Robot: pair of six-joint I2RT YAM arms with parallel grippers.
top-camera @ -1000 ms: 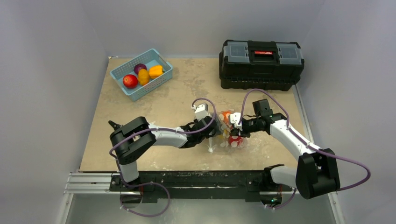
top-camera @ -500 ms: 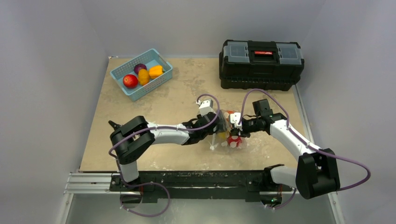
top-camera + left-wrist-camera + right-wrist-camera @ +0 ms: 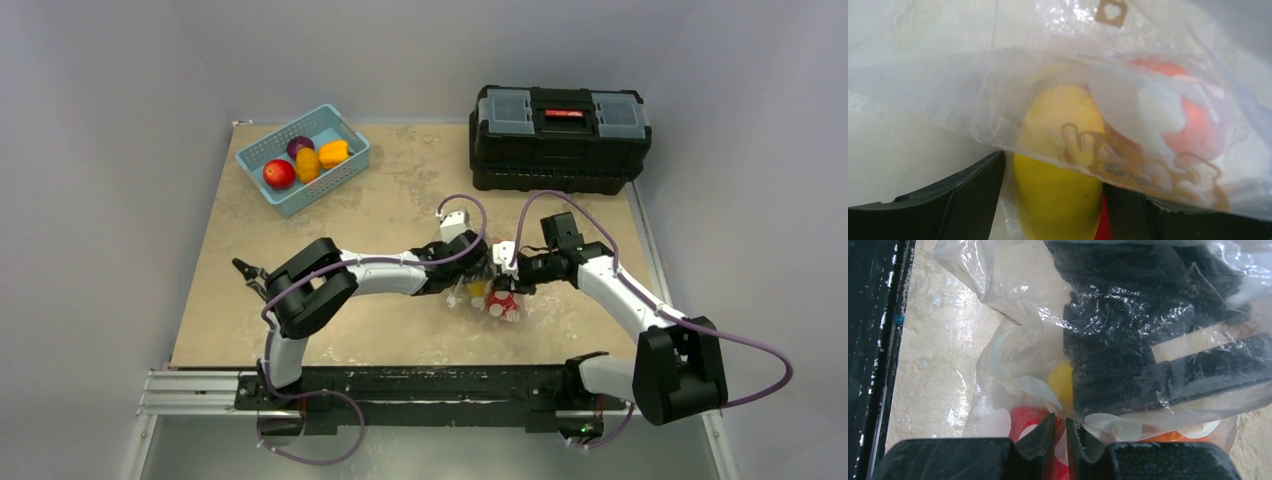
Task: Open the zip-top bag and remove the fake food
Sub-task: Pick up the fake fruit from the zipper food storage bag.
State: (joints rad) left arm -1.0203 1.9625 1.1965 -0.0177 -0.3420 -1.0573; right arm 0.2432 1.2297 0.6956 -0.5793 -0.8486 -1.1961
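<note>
while the right fingers [image 3: 1040,440] pinch the zip-top bag [image 3: 998,285] near the middle of the tabletop [image 3: 400,340], the left fingers [image 3: 963,195], spread wide, seemingly straddle yellow fake food [image 3: 1058,200] still inside.

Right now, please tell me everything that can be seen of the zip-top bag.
The zip-top bag is thin clear plastic, crumpled, printed with white dots and tan marks. It lies on the middle of the table and holds yellow, red and orange fake food. The right gripper pinches its film; the left gripper, open, straddles a yellow piece, seemingly inside. The zip strip cannot be made out.
</note>
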